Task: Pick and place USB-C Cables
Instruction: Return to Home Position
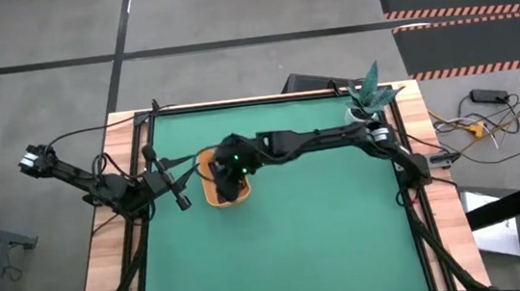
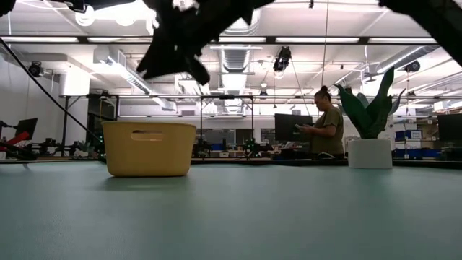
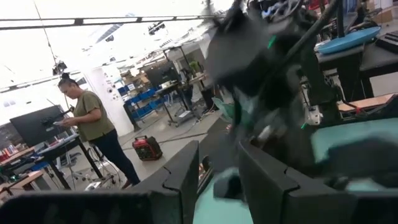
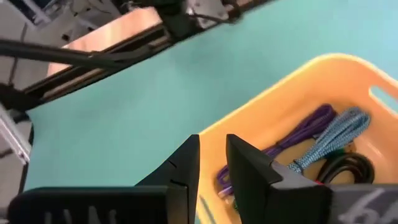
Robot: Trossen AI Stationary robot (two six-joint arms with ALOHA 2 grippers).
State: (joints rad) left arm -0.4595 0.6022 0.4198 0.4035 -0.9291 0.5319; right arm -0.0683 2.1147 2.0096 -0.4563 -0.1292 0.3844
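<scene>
Folded in the orange bin (image 4: 267, 102), left of the table's (image 1: 300, 248) middle, lie a violet cable (image 4: 298, 134), a pale blue braided cable (image 4: 339, 130) touching it, and a glossy black cable (image 4: 345, 165) coiled against the blue one. The right gripper (image 4: 212, 142) hangs over the bin's rim, jaws slightly spread and empty. The left gripper (image 3: 217, 152) waits just beside the bin, jaws likewise a little apart, holding nothing.

My left gripper (image 3: 217, 152): dark fingers slightly apart. Blurred dark robot arm (image 3: 267, 68) close ahead, person in olive shirt (image 3: 92, 121) beyond.
</scene>
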